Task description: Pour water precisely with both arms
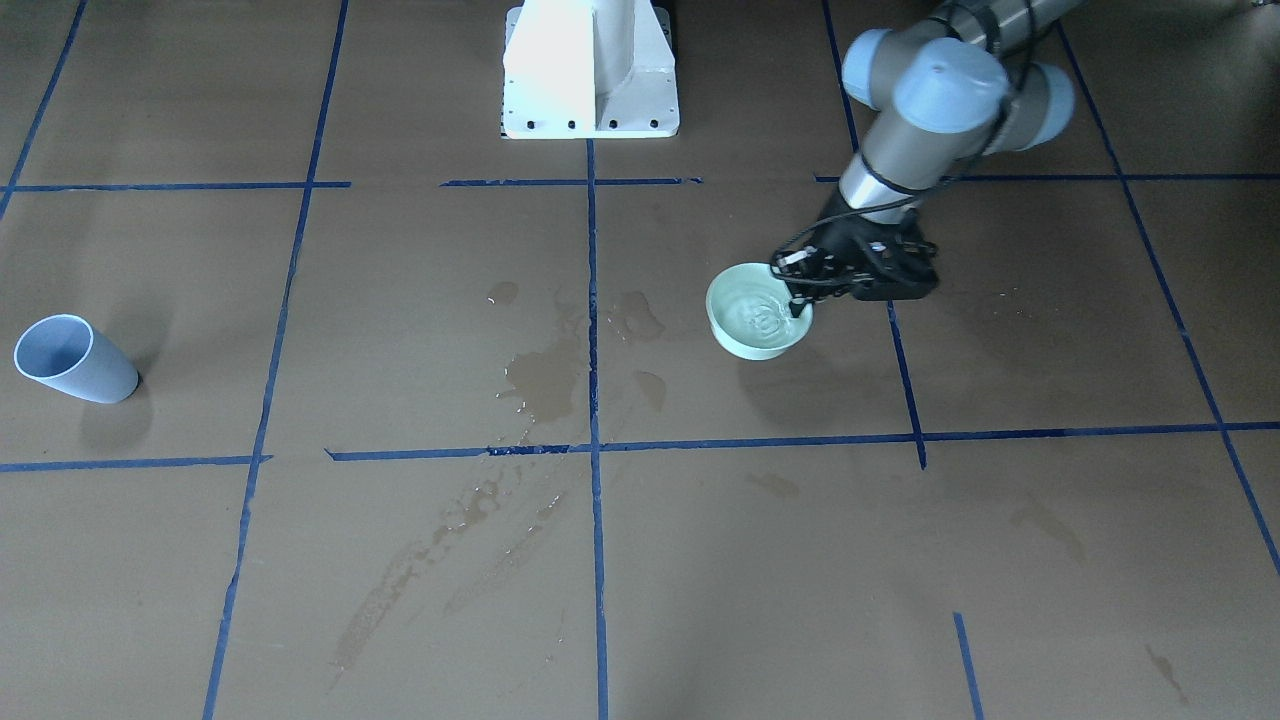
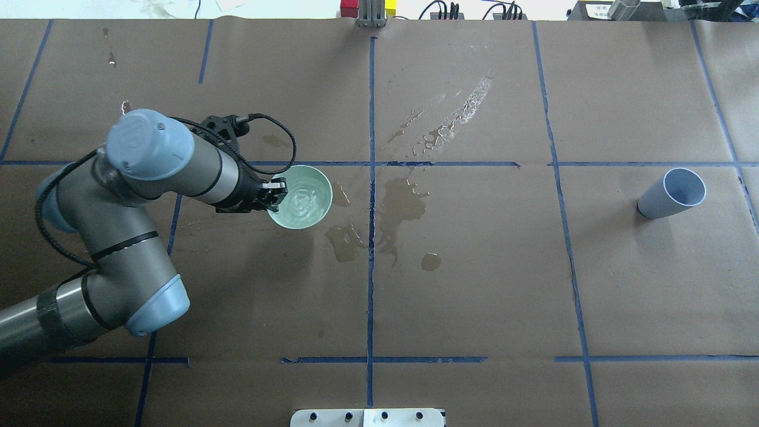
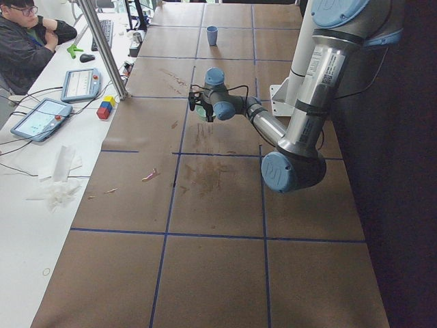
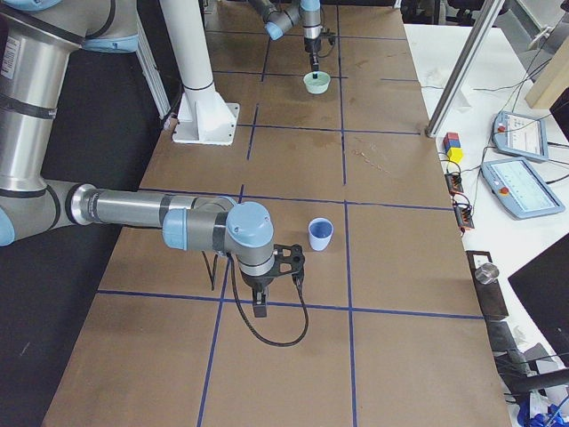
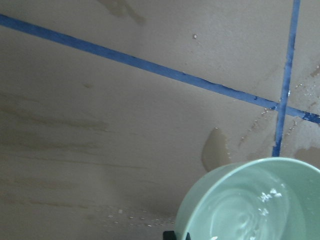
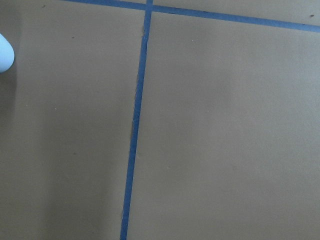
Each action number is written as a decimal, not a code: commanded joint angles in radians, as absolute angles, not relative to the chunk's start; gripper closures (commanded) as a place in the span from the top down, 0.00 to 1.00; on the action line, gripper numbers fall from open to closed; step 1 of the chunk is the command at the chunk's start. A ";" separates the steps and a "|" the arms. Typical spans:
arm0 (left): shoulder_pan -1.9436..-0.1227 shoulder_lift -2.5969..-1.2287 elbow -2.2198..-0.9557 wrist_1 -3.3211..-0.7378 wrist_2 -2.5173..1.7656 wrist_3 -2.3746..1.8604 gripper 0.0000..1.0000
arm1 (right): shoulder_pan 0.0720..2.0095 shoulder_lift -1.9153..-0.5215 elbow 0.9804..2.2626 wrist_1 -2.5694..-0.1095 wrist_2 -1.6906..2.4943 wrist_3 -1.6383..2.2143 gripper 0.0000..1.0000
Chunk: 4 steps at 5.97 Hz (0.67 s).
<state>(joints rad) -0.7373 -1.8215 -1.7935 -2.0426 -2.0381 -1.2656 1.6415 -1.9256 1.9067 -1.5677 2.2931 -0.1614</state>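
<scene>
1. One-armed stage: clamping left end effector on green bowl rim, water inside, left of worktop middle.
2. Needing level carrying toward blue cup near right edge.
3. Failing to tell whether right end effector is clenched.

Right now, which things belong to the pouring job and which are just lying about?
Job: green bowl, water in it, left gripper on its rim, blue cup, right gripper.
Lying about: spilled puddles, coloured blocks, tablets, operator.
</scene>
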 commanded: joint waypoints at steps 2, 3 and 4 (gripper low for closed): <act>-0.972 -1.616 -1.738 -2.145 -2.245 -0.931 0.00 | 1.641 -1.925 1.907 -1.568 2.293 -0.161 1.00; -1.055 -1.580 -1.694 -2.145 -2.316 -0.810 0.00 | 1.641 -1.925 1.908 -1.566 2.293 -0.161 1.00; -1.112 -1.547 -1.648 -2.146 -2.377 -0.708 0.00 | 1.641 -1.927 1.908 -1.566 2.293 -0.163 1.00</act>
